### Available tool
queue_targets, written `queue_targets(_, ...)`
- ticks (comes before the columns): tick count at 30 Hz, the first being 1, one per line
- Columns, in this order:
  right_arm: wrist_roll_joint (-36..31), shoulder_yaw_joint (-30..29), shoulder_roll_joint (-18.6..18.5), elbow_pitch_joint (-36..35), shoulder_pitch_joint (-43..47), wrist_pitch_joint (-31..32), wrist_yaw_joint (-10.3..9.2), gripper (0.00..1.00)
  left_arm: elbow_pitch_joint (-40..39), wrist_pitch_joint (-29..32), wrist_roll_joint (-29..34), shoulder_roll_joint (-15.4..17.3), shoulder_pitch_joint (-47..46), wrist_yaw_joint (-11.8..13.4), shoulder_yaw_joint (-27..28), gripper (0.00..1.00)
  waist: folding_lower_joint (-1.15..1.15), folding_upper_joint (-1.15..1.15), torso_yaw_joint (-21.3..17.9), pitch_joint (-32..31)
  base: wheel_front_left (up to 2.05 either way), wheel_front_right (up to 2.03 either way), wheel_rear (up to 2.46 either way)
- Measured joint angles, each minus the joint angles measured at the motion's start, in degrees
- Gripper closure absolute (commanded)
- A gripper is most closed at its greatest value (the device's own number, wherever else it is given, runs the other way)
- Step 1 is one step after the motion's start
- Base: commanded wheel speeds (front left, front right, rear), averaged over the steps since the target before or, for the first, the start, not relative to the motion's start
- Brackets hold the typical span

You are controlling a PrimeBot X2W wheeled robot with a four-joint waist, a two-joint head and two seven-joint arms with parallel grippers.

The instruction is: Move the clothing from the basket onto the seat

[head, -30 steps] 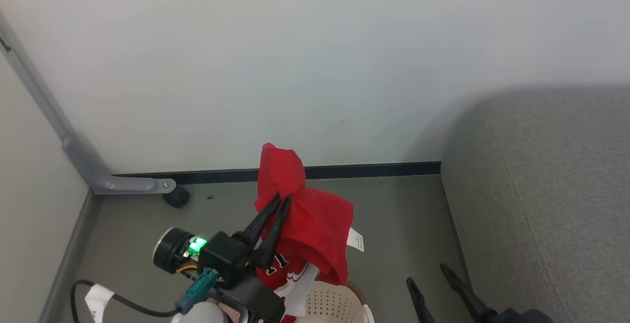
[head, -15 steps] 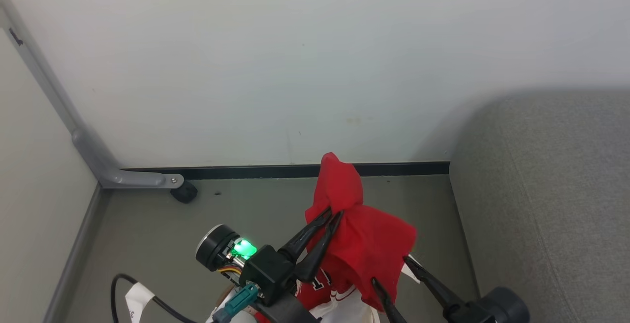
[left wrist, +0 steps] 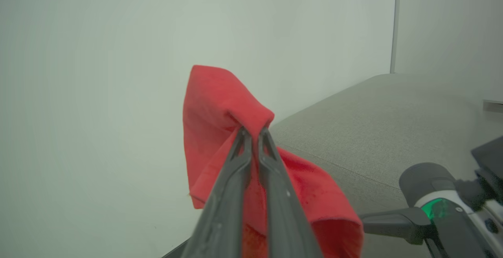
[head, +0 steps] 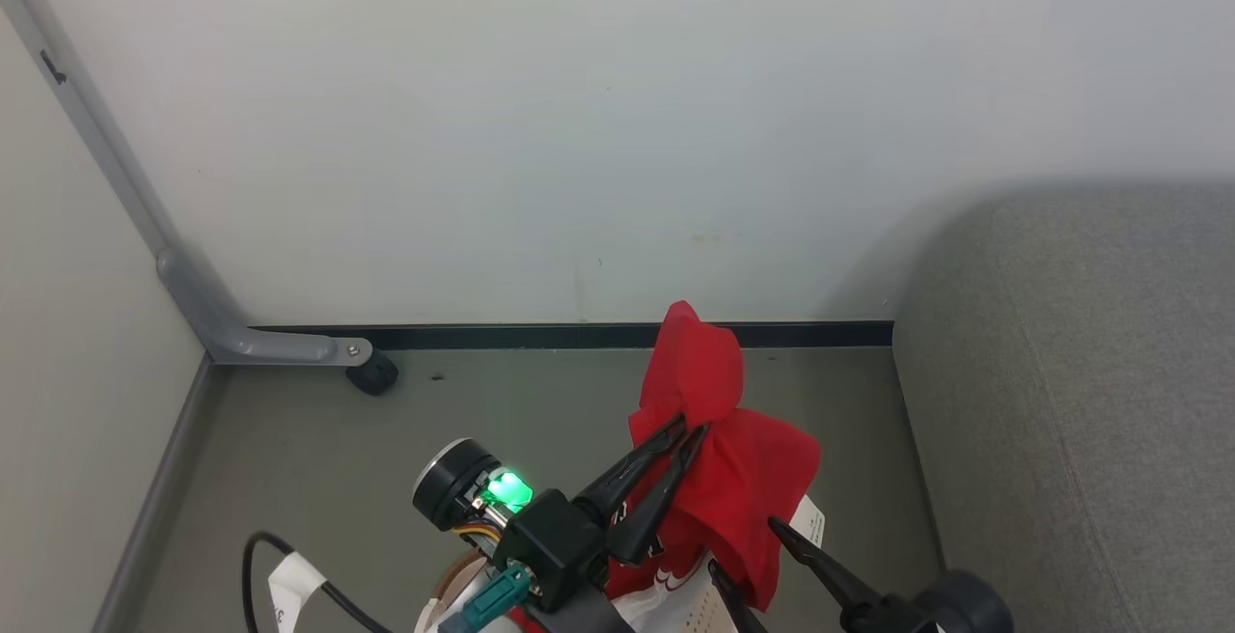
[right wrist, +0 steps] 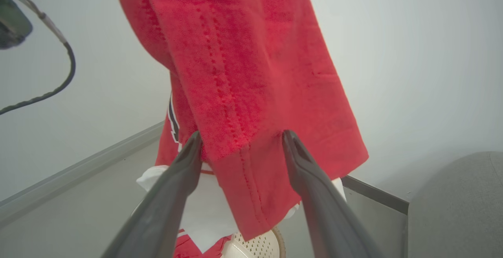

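Basket (right wrist: 255,247): nearest and lowest, cream with small holes; red-and-white fabric (right wrist: 204,214) lies in or just over it.
Right gripper (right wrist: 242,135): fingers spread wide at the lower hem of the red garment (right wrist: 243,73), clamping nothing.
Left gripper (head: 691,426): fingers pinched shut on a fold, holding the cloth up.
Red garment: soft and limp, peaked above the pinch, white label (head: 809,520) at its right edge; it hangs over the basket, left of the seat (head: 1081,372).
Seat: grey cushion, far right, bare where visible.
Progress: probably early. One piece is lifted, none is on the seat, and more may wait below.
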Motion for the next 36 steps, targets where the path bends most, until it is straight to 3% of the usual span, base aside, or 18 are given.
queue_targets(15,1.3,-0.1,1.2,2.3,-1.6,0.0,-0.60,0.00,-1.9,0.0,-2.9,0.4,-0.9,0.0,-6.7,1.00,0.00,0.00,0.1,-0.4,0.00,0.00,0.00)
queue_targets(36,2.2,-2.5,2.0,5.0,-4.3,0.0,-6.58,0.00,-3.7,0.0,-6.2,2.1,-1.3,0.0,-14.6,1.00,0.00,0.00,0.7,-0.4,0.00,0.00,0.00)
